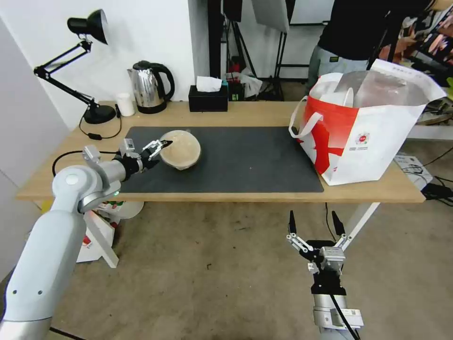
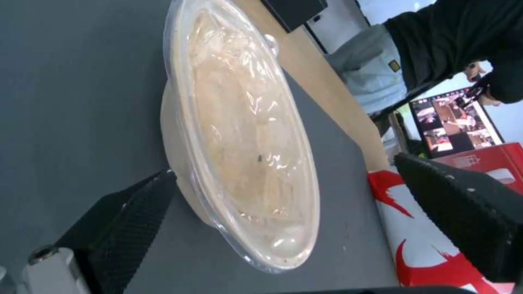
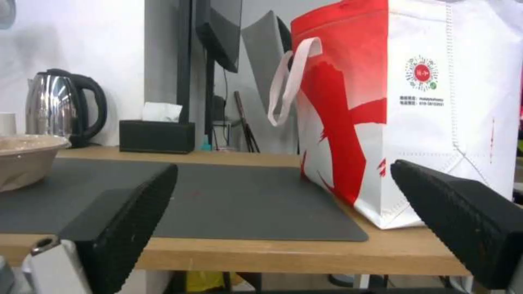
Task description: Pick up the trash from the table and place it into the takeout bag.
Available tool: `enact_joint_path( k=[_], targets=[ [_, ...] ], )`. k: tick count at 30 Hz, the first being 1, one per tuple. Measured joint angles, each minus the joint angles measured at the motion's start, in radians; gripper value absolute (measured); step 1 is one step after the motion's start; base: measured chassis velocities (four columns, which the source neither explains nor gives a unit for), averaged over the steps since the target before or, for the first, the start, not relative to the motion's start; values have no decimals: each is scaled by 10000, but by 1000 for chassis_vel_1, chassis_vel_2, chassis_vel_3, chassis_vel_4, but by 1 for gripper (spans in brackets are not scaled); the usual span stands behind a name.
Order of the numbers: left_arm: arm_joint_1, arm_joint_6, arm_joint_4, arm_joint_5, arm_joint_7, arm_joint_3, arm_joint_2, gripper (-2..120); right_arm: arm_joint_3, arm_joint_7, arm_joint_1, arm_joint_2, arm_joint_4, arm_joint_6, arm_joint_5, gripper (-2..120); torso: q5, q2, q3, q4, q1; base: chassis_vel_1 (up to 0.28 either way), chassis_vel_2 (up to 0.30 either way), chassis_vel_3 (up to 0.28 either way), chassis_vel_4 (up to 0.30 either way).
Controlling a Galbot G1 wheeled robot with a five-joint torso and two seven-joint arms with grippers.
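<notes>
Left end effector (image 1: 159, 149) spread wide at near left rim of beige lidded bowl (image 1: 181, 149) on grey mat (image 1: 245, 160), not yet clamped; takeout bag (image 1: 363, 137) well to right; right end effector (image 1: 314, 225) released below bench (image 1: 245, 111) edge.

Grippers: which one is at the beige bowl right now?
The left gripper, jaws open around the beige lidded bowl on the mat. The right gripper hangs open below the table edge.
</notes>
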Motion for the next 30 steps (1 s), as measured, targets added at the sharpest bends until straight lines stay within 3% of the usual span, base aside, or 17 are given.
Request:
enact_joint_path(
  k=[30],
  targets=[
    [-518,0,940,668,239,383,-288,100,0,0,0,0,0,0,0,100,0,0,0,0,1,0,0,0,0]
  ],
)
